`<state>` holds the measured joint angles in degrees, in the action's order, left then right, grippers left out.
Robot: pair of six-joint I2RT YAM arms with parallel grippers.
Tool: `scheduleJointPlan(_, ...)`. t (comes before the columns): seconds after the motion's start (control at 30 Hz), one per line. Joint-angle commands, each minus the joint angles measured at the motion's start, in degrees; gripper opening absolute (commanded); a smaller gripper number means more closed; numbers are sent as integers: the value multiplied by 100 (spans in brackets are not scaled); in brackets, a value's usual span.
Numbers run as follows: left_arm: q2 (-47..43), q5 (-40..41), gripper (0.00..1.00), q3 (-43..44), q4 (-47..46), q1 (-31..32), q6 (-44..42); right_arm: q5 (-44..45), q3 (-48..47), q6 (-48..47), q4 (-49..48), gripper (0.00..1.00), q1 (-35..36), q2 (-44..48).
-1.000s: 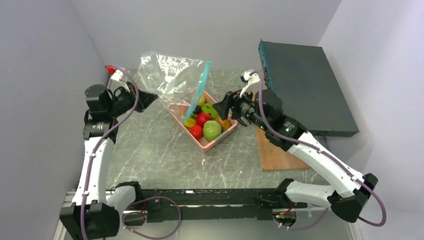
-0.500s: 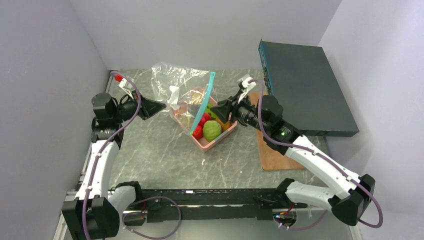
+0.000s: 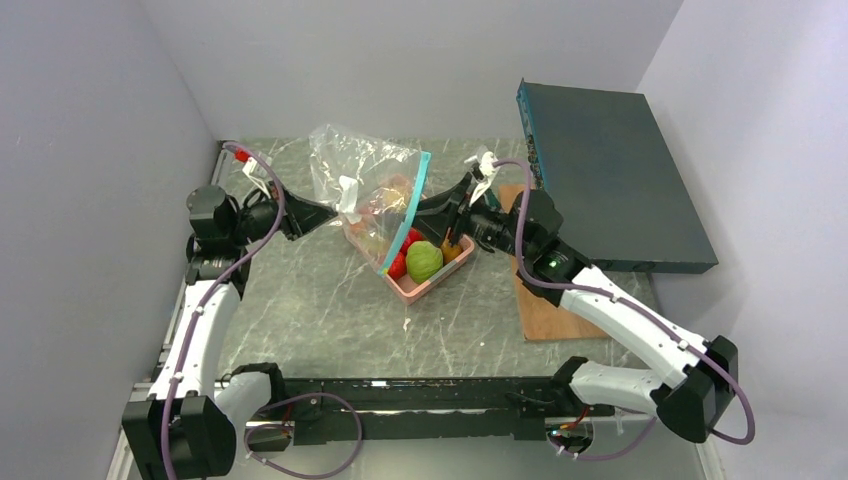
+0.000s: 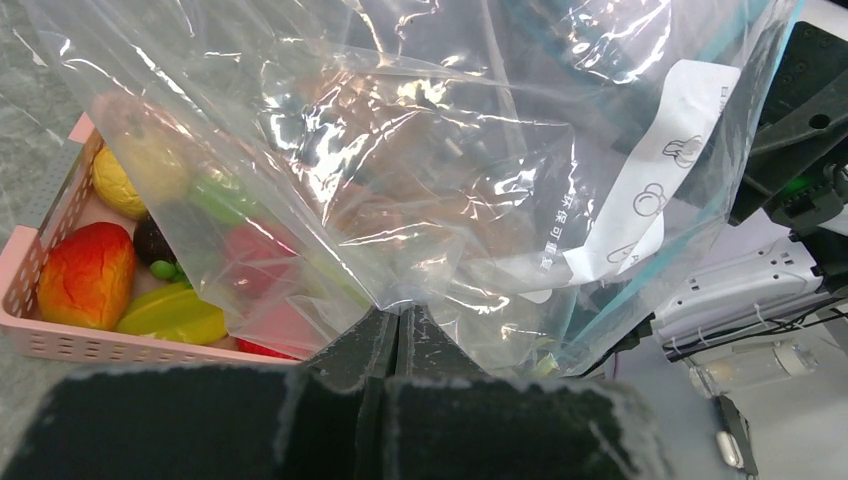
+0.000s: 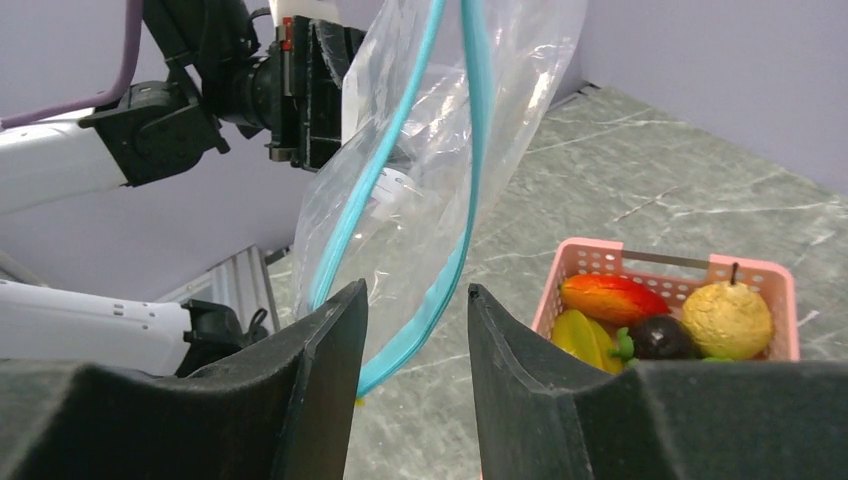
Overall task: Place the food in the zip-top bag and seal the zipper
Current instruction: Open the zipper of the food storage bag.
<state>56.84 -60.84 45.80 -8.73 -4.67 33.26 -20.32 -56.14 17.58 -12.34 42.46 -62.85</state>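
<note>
The clear zip-top bag [image 3: 362,182] hangs over the left end of the pink basket [image 3: 428,286], its teal zipper [image 3: 407,216] facing right with the mouth partly open. My left gripper [image 3: 331,212] is shut on the bag's closed end [image 4: 400,150], pinching the film at its tips [image 4: 398,312]. My right gripper [image 3: 437,206] is open, and one teal zipper strip [image 5: 447,285] hangs in the gap between its jaws [image 5: 415,295], touching neither. The food lies in the basket: a green piece [image 3: 424,261], a red piece [image 3: 398,266], a red-orange piece [image 5: 612,297], a yellow pear [image 5: 727,320] and a dark purple piece [image 5: 660,338].
A large dark box [image 3: 610,170] fills the back right, resting partly on a wooden board [image 3: 550,310]. Walls close in on the left, back and right. The left arm [image 5: 150,120] shows behind the bag in the right wrist view.
The left gripper has carried the bag rightward and lower, over the basket's left end. The right gripper has moved left and up until the zipper edge lies between its jaws.
</note>
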Motion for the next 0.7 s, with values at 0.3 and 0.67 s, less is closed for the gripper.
scheduleJointPlan(0.3, -78, 1151, 22, 685, 1960, 100, -1541, 1216, -354, 190, -651, 0, 785, -817)
scheduleJointPlan(0.67, -1110, 5952, 100, 902, 3483, -111, -1763, 5070, -1727, 930, 449, 0, 1696, -2480)
